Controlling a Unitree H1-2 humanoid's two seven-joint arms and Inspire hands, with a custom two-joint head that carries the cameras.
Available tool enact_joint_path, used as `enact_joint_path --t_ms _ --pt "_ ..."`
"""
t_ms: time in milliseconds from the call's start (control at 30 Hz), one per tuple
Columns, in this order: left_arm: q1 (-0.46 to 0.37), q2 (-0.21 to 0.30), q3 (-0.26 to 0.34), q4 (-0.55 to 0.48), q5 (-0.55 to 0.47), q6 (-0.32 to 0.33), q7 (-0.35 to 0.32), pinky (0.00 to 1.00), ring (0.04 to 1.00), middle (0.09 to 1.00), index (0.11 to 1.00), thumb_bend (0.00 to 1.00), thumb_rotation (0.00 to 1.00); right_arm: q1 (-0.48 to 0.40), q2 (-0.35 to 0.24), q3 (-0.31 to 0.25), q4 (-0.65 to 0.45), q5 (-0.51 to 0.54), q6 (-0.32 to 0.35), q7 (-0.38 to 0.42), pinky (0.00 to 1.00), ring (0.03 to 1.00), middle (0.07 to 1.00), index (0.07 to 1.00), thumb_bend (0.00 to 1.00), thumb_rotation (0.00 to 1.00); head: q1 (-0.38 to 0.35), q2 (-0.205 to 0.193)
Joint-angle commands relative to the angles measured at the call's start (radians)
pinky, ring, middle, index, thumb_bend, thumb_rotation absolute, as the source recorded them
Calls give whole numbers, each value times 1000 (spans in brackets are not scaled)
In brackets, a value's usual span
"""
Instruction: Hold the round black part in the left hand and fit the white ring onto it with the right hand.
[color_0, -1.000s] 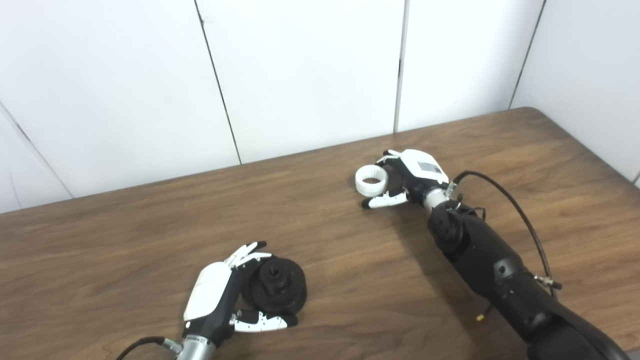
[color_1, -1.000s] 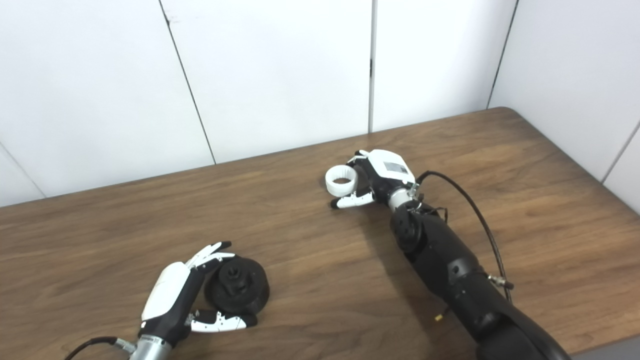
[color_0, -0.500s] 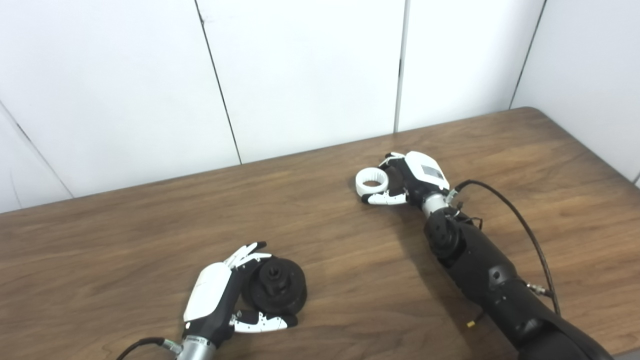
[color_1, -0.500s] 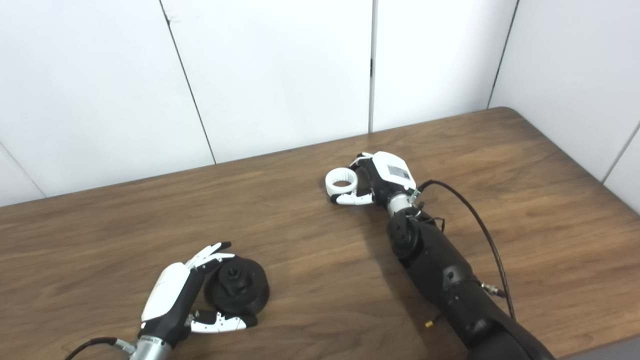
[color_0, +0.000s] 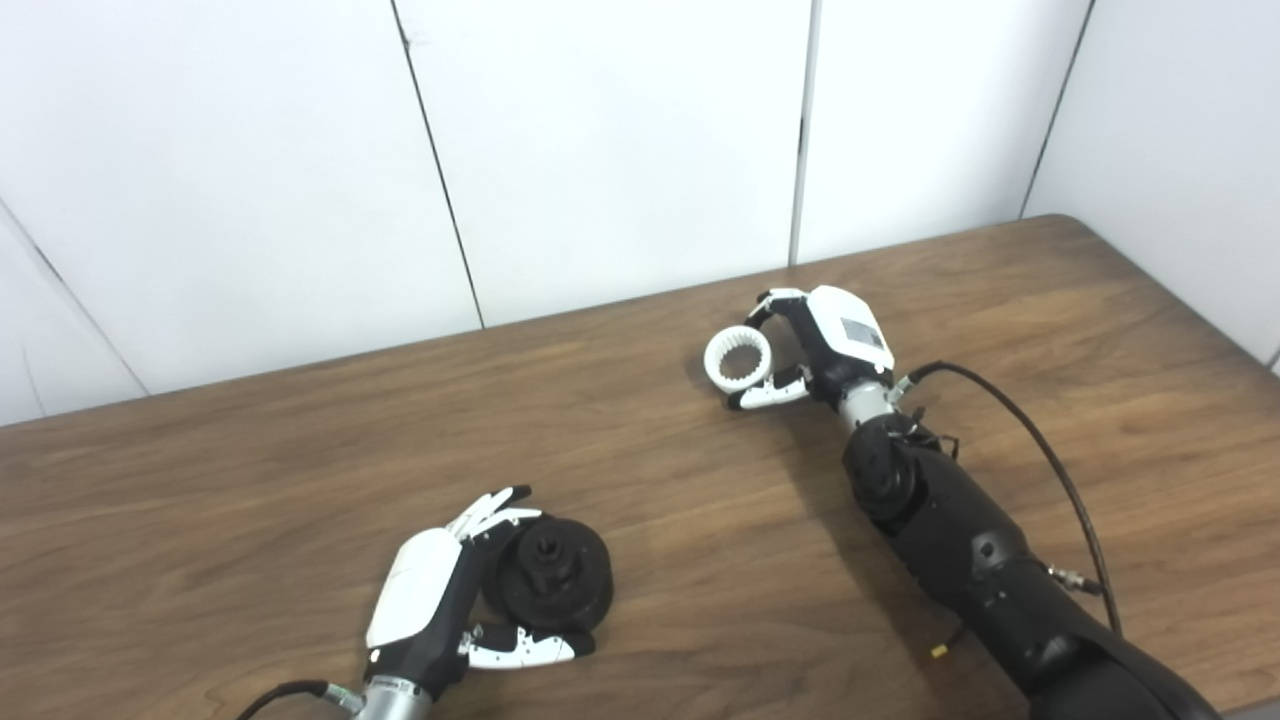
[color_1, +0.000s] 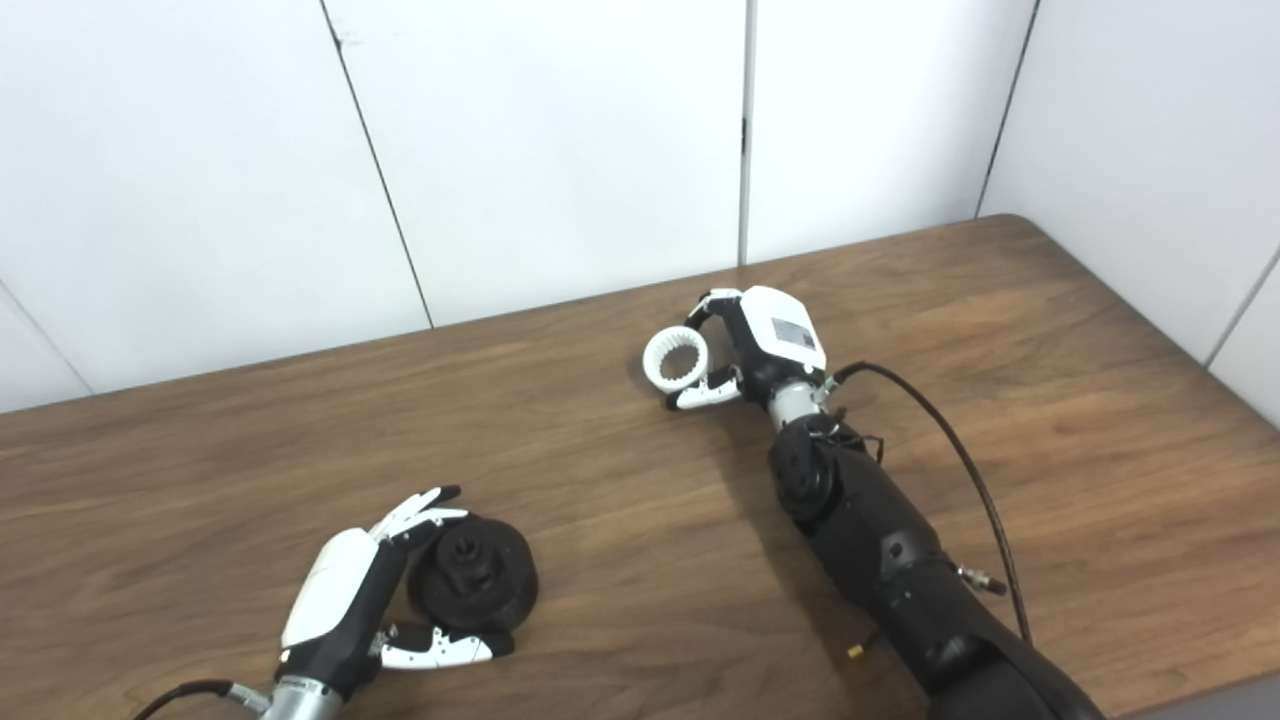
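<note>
My right robot hand (color_0: 815, 350) gripped the white ring (color_0: 738, 360), pinched at its rim between thumb below and fingers (color_0: 775, 300) above, so that the ring stood tilted up on edge with its toothed bore facing roughly toward the near-left. It appeared to be lifted just clear of the worktop (color_0: 250, 480), though I could not be sure of the gap. Taking that ring as the landmark, the round black part (color_0: 549, 583) lay well apart from it, nearer to me and off to the left, resting on the worktop with its hub and centre hole turned upward and slightly toward the ring. My left robot hand (color_0: 425, 600) was cupped around the far-left side of that black part, fingers curled against its rim and thumb beneath its near edge, seemingly closed on it but not lifting it. As I judged it, the coming move turned on this diagonal: the ring had to travel near-left, its bore lined up with the black hub's axis.
</note>
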Motion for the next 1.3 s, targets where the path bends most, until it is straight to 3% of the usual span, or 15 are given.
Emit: enact_joint_path --t_ms 0,233,433,767,1067,1267 --pt "23 31 -2 14 19 27 -42 873 924 907 637 876 273 -29 -13 -1 -8 -16 -16 -30 875 830 793 484 518 138 2 2" --pt "21 28 -3 17 23 27 -38 874 925 908 636 880 266 -6 -11 -15 -49 -9 -37 -52 899 832 785 483 519 139 10 3" --pt "19 20 -8 15 30 40 -44 887 931 912 641 871 270 46 -2 -51 -205 16 -31 -33 832 836 795 483 519 141 42 9" --pt "13 -8 -28 21 54 59 -37 896 929 913 639 876 281 155 11 -95 -487 57 -43 24 700 818 791 483 519 143 166 23" --pt "-1 -38 -44 44 87 76 -22 897 929 918 642 884 316 226 30 -114 -658 130 -73 103 743 818 782 483 519 140 268 37" --pt "-11 -53 -52 57 99 85 -12 897 926 916 640 890 326 259 44 -110 -740 171 -65 167 752 816 773 482 521 138 299 39"
